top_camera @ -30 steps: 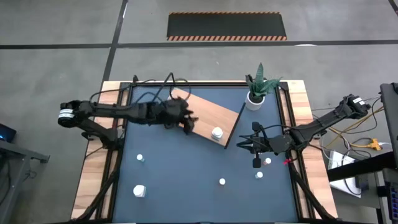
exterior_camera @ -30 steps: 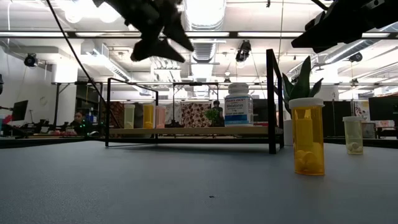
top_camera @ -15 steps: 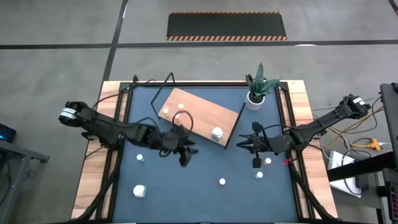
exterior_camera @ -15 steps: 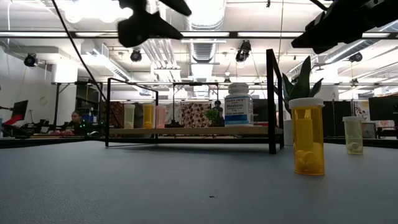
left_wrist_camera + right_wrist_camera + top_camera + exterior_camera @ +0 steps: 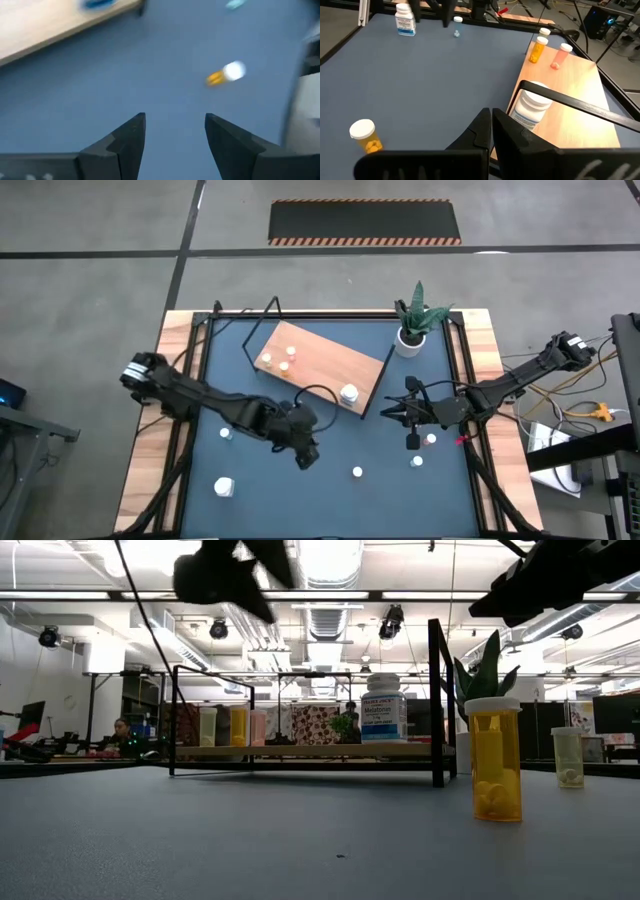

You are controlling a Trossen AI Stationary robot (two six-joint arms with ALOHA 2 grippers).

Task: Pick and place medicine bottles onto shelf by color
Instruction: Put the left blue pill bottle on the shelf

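Observation:
My left gripper (image 5: 306, 458) hangs open over the blue tabletop, near the shelf's (image 5: 322, 360) front edge, with nothing between its fingers (image 5: 131, 134). Ahead of it stands an orange medicine bottle with a white cap (image 5: 225, 75), also seen from above (image 5: 357, 472). Three small bottles (image 5: 284, 366) and a bigger white one (image 5: 349, 393) stand on the shelf board. My right gripper (image 5: 491, 125) (image 5: 392, 415) waits shut and holds nothing, right of the shelf. In the low view my left gripper (image 5: 235, 575) is high above the table.
More bottles stand on the tabletop: a small one (image 5: 225, 434), a bigger white one (image 5: 223, 486) at the near left, and two by my right arm (image 5: 417, 462) (image 5: 431, 439). A potted green plant (image 5: 410, 330) stands at the far right corner. The tabletop's middle is bare.
My left gripper has swung off the shelf board toward the table's near edge, turning as it went, and now hangs over the blue tabletop. No bottle has moved.

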